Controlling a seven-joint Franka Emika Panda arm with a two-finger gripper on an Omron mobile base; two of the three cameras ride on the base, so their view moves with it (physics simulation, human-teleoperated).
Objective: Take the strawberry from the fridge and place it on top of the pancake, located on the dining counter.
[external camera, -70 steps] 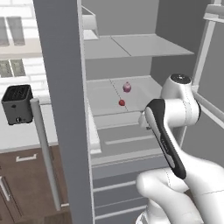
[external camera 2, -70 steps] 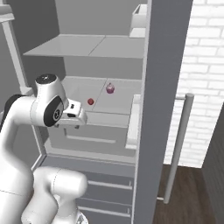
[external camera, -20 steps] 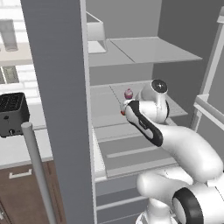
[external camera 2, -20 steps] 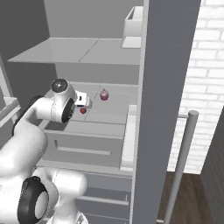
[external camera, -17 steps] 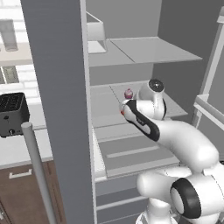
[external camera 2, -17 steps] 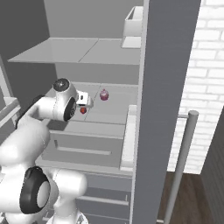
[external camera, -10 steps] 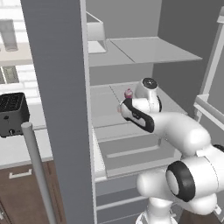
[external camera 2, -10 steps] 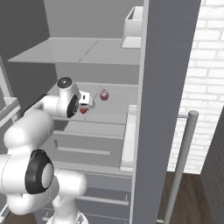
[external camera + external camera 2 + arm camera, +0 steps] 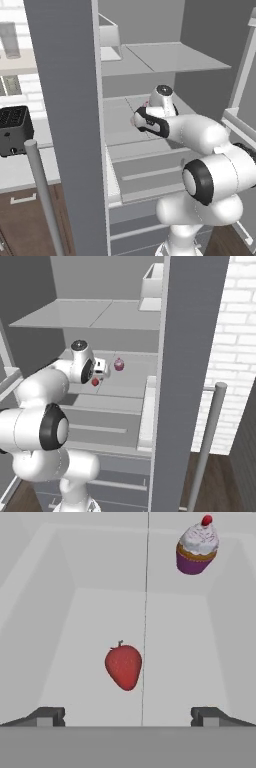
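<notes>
The strawberry lies on a pale shelf inside the fridge, small and red, also visible in the right base view. My gripper is open and points at it from just short of it, with the fruit centred ahead of the two fingertips and touching neither. The right base view shows the gripper just above and beside the strawberry. In the left base view my hand reaches over the same shelf and hides the fruit. The dining counter and the pancake are out of view.
A purple-cased cupcake stands further back on the shelf, to the right. A white box sits on the inside of the fridge door, beside the upper shelf. The open fridge doors with bar handles flank the arm. A black toaster stands on the left worktop.
My arm has stretched deeper into the fridge, bringing the hand closer to the strawberry. The jaws have stayed open, and the strawberry and cupcake have not moved.
</notes>
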